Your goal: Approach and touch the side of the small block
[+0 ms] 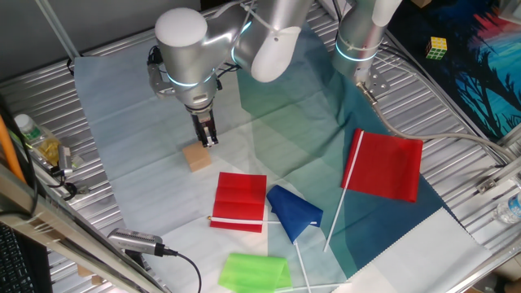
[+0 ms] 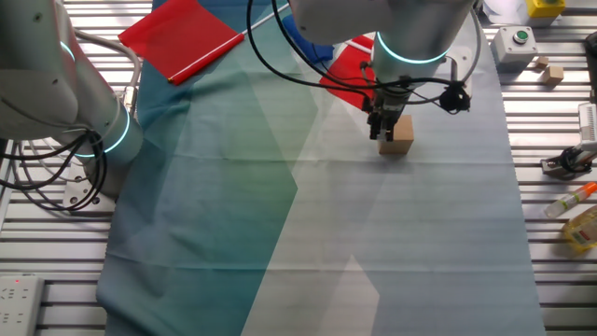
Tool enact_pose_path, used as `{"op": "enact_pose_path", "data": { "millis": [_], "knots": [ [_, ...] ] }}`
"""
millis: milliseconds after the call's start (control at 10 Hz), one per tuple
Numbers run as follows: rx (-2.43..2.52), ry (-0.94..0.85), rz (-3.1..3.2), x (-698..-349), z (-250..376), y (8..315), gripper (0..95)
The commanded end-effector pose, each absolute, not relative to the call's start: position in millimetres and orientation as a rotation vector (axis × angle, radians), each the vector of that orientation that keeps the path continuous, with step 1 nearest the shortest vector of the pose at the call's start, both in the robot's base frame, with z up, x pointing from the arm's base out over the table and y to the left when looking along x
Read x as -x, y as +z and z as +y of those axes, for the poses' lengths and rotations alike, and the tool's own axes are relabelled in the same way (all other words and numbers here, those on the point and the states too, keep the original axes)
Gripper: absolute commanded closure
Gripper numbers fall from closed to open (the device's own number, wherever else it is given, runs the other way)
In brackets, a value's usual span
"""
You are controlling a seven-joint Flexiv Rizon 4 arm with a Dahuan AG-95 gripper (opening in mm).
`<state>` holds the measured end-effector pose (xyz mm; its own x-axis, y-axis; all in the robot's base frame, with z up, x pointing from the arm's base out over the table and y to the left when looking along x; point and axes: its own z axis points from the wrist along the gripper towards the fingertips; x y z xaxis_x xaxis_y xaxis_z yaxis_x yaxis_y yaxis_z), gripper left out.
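The desk (image 1: 456,106) is a slatted metal top, and most of it is covered by a large sheet (image 1: 146,130) that runs from pale grey to teal. Over the sheet reaches the silver arm (image 1: 195,45) with its glowing blue rings, bent down toward the middle of the desk. A large red flag (image 1: 391,167) on a white stick lies on the teal part of the sheet, toward the desk's edge where the puzzle cube (image 1: 437,48) sits beyond the metal top. A smaller folded red flag (image 1: 240,202), a blue flag (image 1: 293,210) and a green flag (image 1: 254,271) lie in a cluster nearer another edge. The tool (image 1: 207,138) hangs straight down from the arm, dark and narrow, its two fingers close together with nothing between them; whether they are fully closed cannot be told. Its tip is just beside the small block (image 1: 198,157), at the block's upper edge, and contact cannot be confirmed from either view. The small block is a plain tan wooden cube on the pale part of the sheet near the desk's middle, lying flat on one face. Its sides are about equal, so it has no clear long axis, and its faces sit about square to the desk's edges.
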<state>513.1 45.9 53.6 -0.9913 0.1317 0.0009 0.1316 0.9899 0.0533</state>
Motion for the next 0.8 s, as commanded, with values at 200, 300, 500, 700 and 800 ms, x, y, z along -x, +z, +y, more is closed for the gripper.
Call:
{"op": "enact_pose_path", "data": {
  "millis": [200, 300, 500, 700, 800],
  "knots": [
    [-0.209, 0.083, 3.132, -511, 47, 57, 95.0],
    [-0.204, 0.081, 3.132, -510, 48, 59, 95.0],
    [-0.207, 0.073, 3.128, -506, 51, 66, 95.0],
    [-0.212, 0.061, 3.134, -504, 52, 69, 95.0],
    [-0.213, 0.050, 3.153, -502, 53, 73, 95.0]
  ]
}}
